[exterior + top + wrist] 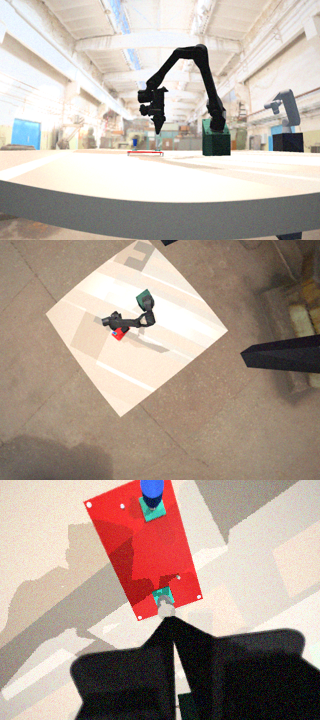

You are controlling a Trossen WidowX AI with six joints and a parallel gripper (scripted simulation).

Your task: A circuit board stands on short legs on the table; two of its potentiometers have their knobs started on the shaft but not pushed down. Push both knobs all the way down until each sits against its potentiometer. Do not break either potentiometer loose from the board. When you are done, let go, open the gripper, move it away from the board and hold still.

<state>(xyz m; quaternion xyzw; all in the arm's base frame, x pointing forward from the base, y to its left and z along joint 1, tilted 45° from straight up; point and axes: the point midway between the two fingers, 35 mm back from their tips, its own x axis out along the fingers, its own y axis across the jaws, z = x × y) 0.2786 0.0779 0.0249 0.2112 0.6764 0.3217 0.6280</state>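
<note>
The red circuit board (119, 336) (144, 152) (162, 542) stands on short legs. A blue knob (114, 332) (134, 142) (152, 488) stands high on its shaft, with a gap above its teal potentiometer (152, 513). A pale grey knob (158, 143) (166, 611) stands over the other teal potentiometer (160, 595); its seating is hard to tell against the background. My gripper (125, 329) (157, 133) (170, 621) is shut and empty, pointing down a little above the grey knob. In the top view the gripper and arm hide that end of the board.
The arm's green base block (216, 143) (141, 299) stands on the pale table (155, 178) (124, 384), to the right of the board in the exterior view. Another grey robot arm (292, 108) stands on a black block (288, 142) in the background.
</note>
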